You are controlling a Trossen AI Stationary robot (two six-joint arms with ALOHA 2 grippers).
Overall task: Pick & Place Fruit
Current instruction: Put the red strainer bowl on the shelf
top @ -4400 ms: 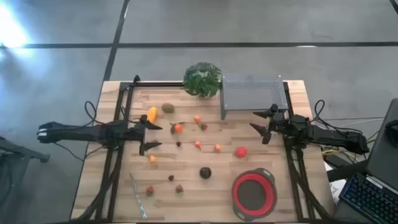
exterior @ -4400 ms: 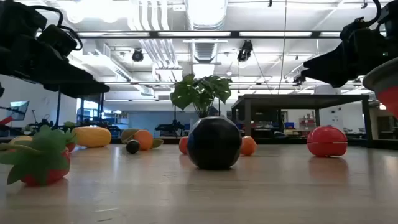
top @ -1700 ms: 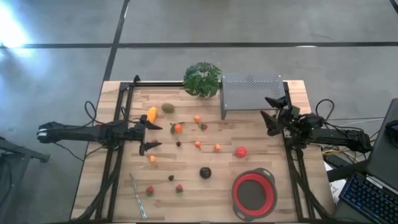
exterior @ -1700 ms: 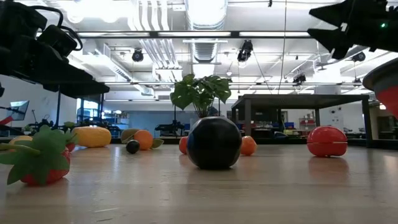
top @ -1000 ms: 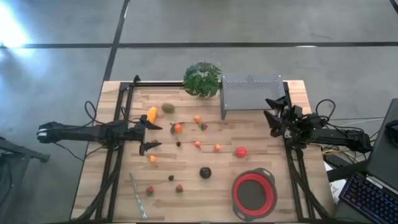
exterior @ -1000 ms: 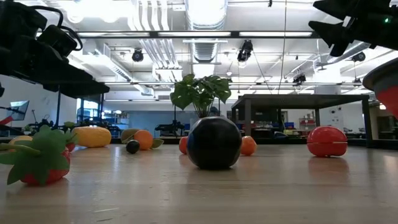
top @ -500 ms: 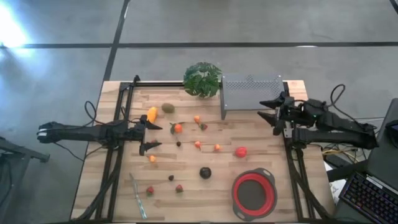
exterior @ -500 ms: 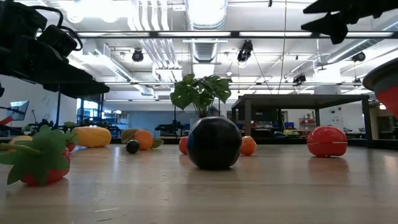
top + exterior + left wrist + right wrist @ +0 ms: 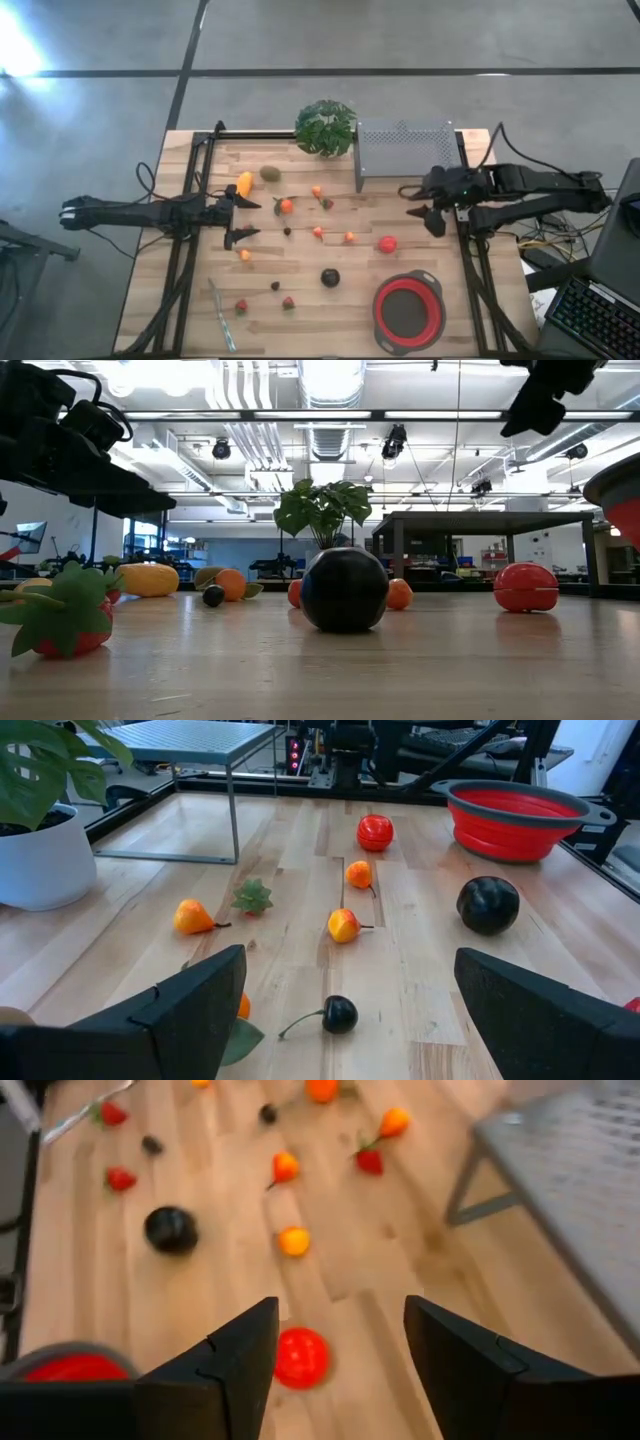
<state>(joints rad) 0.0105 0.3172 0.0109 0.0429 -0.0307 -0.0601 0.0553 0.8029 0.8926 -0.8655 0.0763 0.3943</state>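
- Left gripper (image 9: 243, 220): parked over the left part of the bench (image 9: 400, 250), jaws spread wide, nothing between them; position unchanged over the last few seconds.
- Yellow-orange piece (image 9: 245, 183) and olive-brown kiwi (image 9: 270, 173): far-left of the bench, just beside the left gripper, untouched and unmoved.
- Knife-like stick (image 9: 222, 313) and strawberries (image 9: 241, 306) (image 9: 288, 302): near-left corner, as before.
- Leafy plant (image 9: 326, 127): far edge, not part of the job.
- Small orange pieces (image 9: 286, 206) (image 9: 350, 237): scattered mid-bench, all apart from one another, none shifted.
- Dark round fruit (image 9: 330, 278): near-centre, resting free; largest item in the low view (image 9: 344, 589).
- Red apple (image 9: 387, 243): right of centre on bare wood, lying between the fingers' outlines in the right wrist view (image 9: 301, 1357), though well below them.
- Grey mesh rack (image 9: 405, 150): far right, nothing visible on top.
- Red bowl (image 9: 408, 309): near-right corner, interior empty; likely destination, judged from the task.
- Right gripper (image 9: 425, 212): shifted inward from beside the rack toward the fruit over the last second, jaws narrowed from wider yet parted, holding nothing, high above the bench.
- Meaning for the task: no fruit placed yet; approach phase just begun, red apple the probable first pick, descent and alignment outstanding.
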